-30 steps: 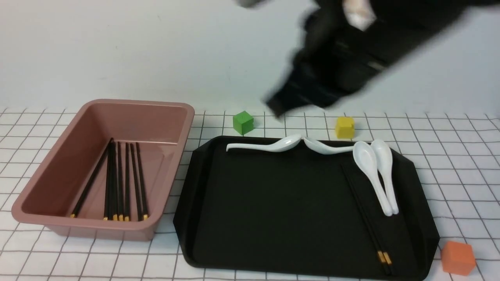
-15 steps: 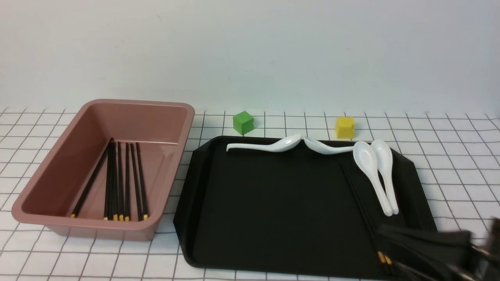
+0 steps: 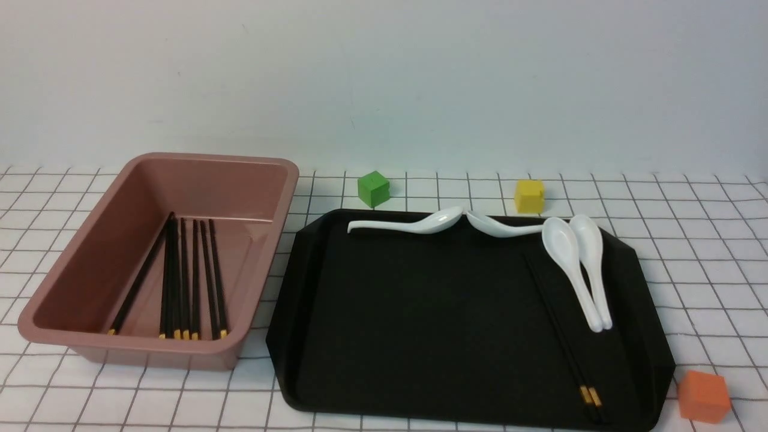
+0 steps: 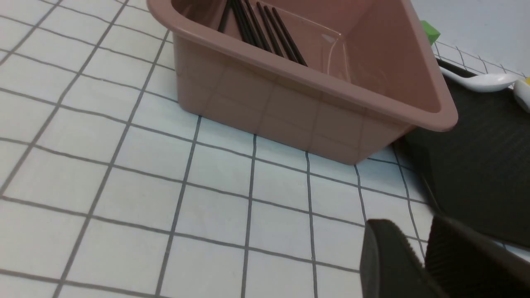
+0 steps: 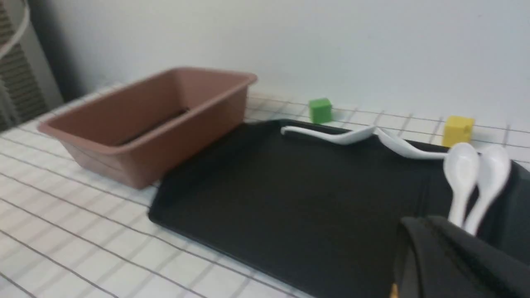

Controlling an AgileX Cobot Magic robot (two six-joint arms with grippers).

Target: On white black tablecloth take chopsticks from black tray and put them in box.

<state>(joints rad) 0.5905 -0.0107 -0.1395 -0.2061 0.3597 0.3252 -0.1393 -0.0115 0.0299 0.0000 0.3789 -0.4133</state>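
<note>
A pair of black chopsticks (image 3: 561, 333) with gold bands lies on the right side of the black tray (image 3: 420, 312), on the gridded tablecloth (image 3: 708, 264). Several more chopsticks (image 3: 186, 276) lie in the pink box (image 3: 264, 165) at the left. Neither gripper shows in the front view. In the left wrist view, my left gripper (image 4: 410, 227) is partly open and empty above the cloth, near the box (image 4: 314, 82) and the tray's corner (image 4: 480, 165). In the right wrist view, my right gripper (image 5: 418, 221) is shut and empty short of the tray's near side, with a gold band (image 5: 393, 289) just beside it.
Several white spoons (image 3: 576, 270) lie along the tray's far and right sides, two right beside the chopstick pair. A green cube (image 3: 373, 188) and a yellow cube (image 3: 529, 195) stand behind the tray. An orange cube (image 3: 703, 396) sits off its near right corner.
My right arm swept from high over the tray down to its near right corner, then left the front view. The chopsticks and spoons have not moved.
</note>
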